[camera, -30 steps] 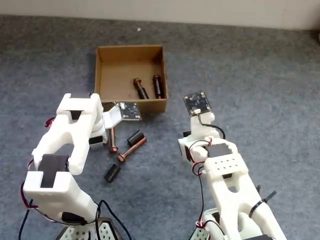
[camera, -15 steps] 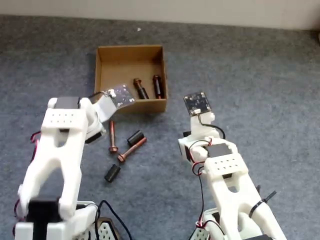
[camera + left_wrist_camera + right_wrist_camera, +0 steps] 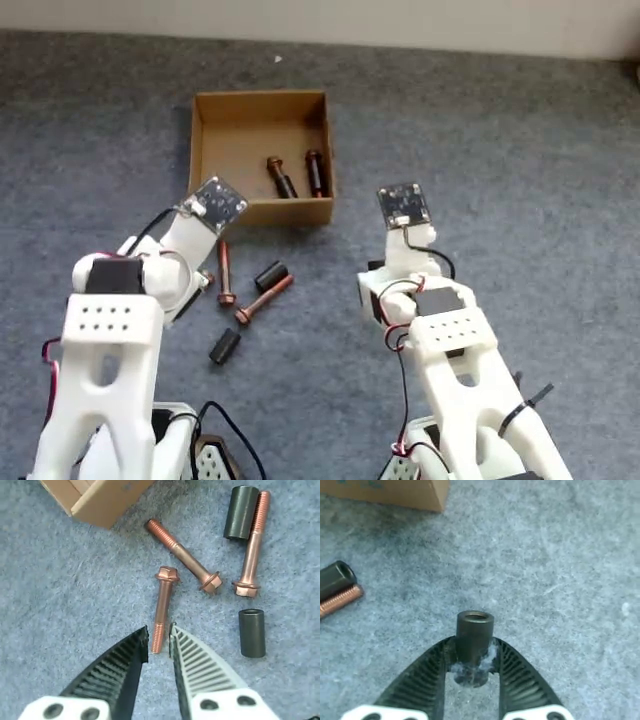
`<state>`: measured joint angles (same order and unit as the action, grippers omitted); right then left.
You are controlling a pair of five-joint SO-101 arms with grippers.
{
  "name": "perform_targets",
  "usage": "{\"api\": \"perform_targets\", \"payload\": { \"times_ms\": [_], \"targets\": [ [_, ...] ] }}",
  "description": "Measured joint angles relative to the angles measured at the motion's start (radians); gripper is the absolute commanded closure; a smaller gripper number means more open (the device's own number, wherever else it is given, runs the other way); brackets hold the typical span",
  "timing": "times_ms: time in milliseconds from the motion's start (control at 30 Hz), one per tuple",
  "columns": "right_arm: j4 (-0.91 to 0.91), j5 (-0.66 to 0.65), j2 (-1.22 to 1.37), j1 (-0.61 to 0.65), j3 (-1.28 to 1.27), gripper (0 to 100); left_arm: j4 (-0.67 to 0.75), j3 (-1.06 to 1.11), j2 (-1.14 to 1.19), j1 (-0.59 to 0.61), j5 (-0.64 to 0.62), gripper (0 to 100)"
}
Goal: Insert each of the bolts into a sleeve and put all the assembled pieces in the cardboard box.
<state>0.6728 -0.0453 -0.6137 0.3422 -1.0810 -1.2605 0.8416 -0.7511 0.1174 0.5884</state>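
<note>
Progress: two assembled pieces [image 3: 281,178] lie in the cardboard box [image 3: 260,211], well beyond both sets of fingers.
Right fingers [image 3: 425,680]: clenched on a black sleeve [image 3: 475,625] that juts past their tips, its bore empty.
Left fingers [image 3: 125,660]: narrowly parted, grasping nothing; a bolt [image 3: 162,605] lies on the carpet [image 3: 520,150], its threaded end between their tips.
Loose parts: two more bolts [image 3: 182,555] and two sleeves [image 3: 251,632] lie just beyond that bolt.
Remaining: seemingly three insertions, then three pieces to box.

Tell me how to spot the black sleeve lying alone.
Start at the cardboard box; copper bolts lie on the carpet before it. Past them, farther from the box, the lone sleeve touches nothing, while the other loose sleeve lies against a bolt.
</note>
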Motion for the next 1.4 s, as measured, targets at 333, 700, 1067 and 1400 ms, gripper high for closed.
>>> {"api": "perform_targets", "payload": {
  "times_ms": [333, 700, 1067, 1400],
  "targets": [
    [0.0, 0.0, 0.0, 0.0, 0.0, 99.3, 0.0, 0.003, -0.018, 0.0, 0.052, 90],
    [0.0, 0.0, 0.0, 0.0, 0.0, 99.3, 0.015, -0.008, 0.199, 0.0, 0.152, 89],
    [0.0, 0.0, 0.0, 0.0, 0.0, 99.3, 0.021, -0.269, 0.74, 0.0, 0.101, 90],
    [0.0, 0.0, 0.0, 0.0, 0.0, 99.3, 0.015, -0.44, 1.014, 0.0, 0.094, 100]
  ]
}}
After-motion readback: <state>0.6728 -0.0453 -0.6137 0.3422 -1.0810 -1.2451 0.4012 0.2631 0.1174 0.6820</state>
